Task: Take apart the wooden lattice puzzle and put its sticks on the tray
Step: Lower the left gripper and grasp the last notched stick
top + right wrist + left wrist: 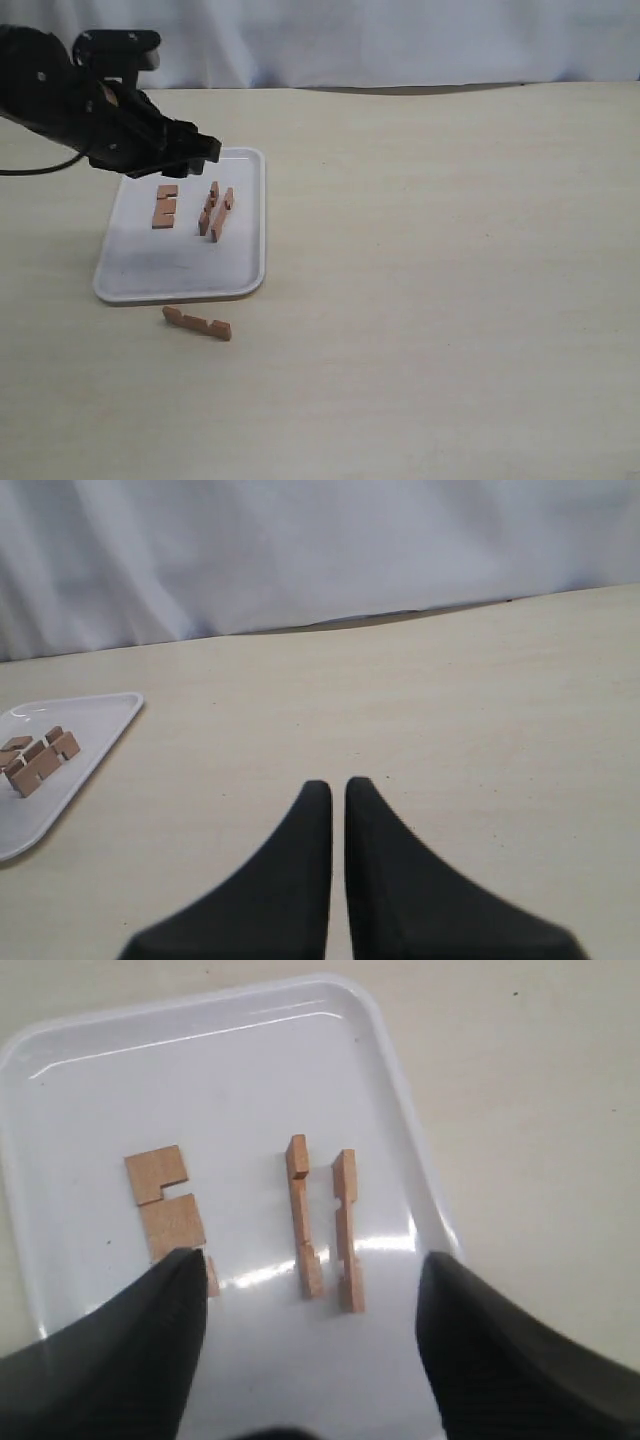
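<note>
The puzzle is apart. Three reddish-brown notched sticks lie on the white tray (140, 275): one flat at the left (165, 205) and two on edge side by side (216, 210). A fourth stick (197, 323) lies on the table just in front of the tray. My left gripper (195, 148) hovers over the tray's far edge, open and empty. In the left wrist view the pair (322, 1228) lies on the tray (240, 1060) between its fingers (140, 1330), the flat stick at the left finger's tip. My right gripper (337, 785) is shut, empty, over bare table; it is outside the exterior view.
A white cloth backdrop (400, 40) hangs behind the beige table (450, 280). From the right wrist view the tray (100, 720) with its sticks (35, 760) shows far off to the side.
</note>
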`<state>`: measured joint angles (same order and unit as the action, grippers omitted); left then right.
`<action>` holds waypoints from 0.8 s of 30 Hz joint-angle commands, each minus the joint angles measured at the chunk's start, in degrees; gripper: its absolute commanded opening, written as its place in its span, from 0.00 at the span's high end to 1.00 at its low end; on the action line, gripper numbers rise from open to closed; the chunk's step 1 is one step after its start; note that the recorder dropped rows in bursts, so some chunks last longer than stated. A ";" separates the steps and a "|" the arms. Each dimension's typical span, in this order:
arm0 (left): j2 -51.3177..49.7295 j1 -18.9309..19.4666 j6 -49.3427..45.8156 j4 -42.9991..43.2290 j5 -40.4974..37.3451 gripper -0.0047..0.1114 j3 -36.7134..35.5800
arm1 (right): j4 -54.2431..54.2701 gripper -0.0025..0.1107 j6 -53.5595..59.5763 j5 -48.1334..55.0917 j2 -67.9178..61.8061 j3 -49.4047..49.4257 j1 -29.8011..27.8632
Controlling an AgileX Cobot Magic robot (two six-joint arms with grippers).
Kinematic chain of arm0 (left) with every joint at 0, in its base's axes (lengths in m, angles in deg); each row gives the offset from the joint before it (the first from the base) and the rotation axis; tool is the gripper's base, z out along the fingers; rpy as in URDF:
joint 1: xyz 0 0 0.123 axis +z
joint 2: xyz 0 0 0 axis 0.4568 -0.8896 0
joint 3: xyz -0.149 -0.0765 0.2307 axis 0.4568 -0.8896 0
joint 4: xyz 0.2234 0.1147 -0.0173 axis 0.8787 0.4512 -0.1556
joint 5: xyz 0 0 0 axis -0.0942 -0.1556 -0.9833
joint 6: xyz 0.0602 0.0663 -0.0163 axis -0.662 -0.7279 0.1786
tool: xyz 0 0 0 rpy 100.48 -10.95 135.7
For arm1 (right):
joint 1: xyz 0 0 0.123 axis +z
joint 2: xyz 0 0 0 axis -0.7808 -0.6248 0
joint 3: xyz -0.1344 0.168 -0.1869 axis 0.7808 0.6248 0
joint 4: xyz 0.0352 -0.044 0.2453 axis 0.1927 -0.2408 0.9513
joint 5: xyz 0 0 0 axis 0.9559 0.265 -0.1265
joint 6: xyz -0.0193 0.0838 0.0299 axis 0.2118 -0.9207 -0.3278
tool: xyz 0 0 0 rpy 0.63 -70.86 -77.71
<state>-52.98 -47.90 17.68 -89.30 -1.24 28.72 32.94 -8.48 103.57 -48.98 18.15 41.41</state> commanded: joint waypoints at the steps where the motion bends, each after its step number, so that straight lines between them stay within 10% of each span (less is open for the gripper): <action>1: 9.54 0.04 -1.53 -0.59 -12.46 0.46 0.37 | -0.21 0.94 -0.05 -0.09 0.22 0.13 0.12; 13: 12.81 -16.77 -3.16 -1.18 -20.26 0.46 -4.41 | -0.21 0.94 -0.05 -0.09 0.22 0.13 0.12; 24: 10.56 -18.68 -2.79 0.05 -17.93 0.46 -7.70 | -0.21 0.94 -0.05 -0.09 0.22 0.13 0.12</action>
<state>-42.36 -66.45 14.40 -89.36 -21.12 21.11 32.94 -8.48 103.57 -48.98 18.15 41.41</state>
